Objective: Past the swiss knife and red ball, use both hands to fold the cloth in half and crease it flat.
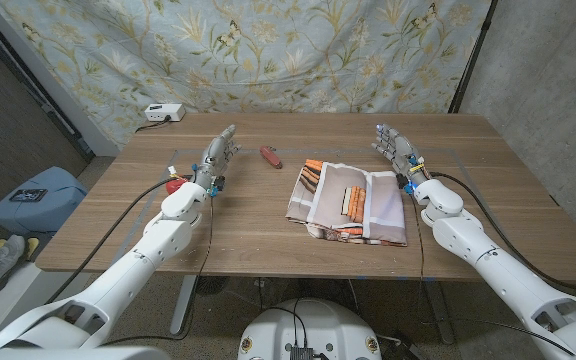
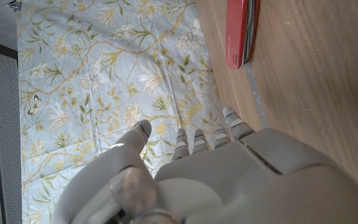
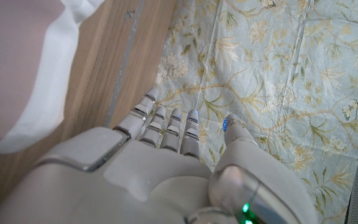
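right hand (image 3: 166, 168) open, cloth (image 3: 23, 68) beside

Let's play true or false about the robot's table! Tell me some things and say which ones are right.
1. The cloth lies on the table between the two arms. True.
2. The left robot hand holds the knife. False: the knife lies on the table, apart from that hand.
3. The right robot hand is open and holds nothing. True.
4. The red ball sits on top of the cloth. False: it is by the left arm, far from the cloth.
5. The cloth is plain blue. False: it is white with orange stripes.
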